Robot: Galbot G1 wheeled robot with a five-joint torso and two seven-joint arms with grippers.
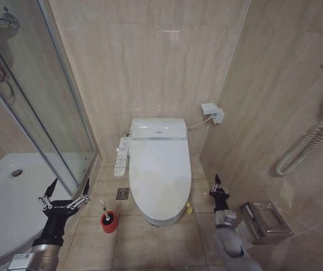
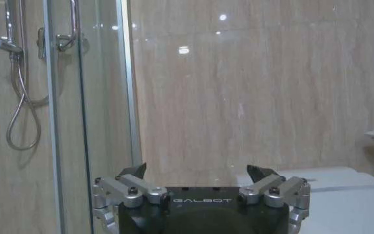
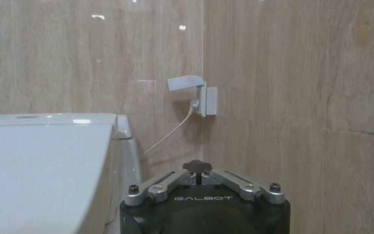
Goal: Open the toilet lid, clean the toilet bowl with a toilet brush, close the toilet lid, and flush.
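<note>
One toilet lid (image 1: 158, 175) down flat over one toilet bowl (image 1: 162, 218), long axis running from the back wall out toward the robot, rounded nose nearest. One toilet brush (image 1: 104, 210) standing upright in its red holder (image 1: 109, 222), on the floor just left of the bowl. Left gripper (image 1: 67, 188) up beside the shower glass (image 1: 48, 101), fingers spread wide. Right gripper (image 1: 217, 182) right of the bowl, fingertips pinched together, holding nothing.
</note>
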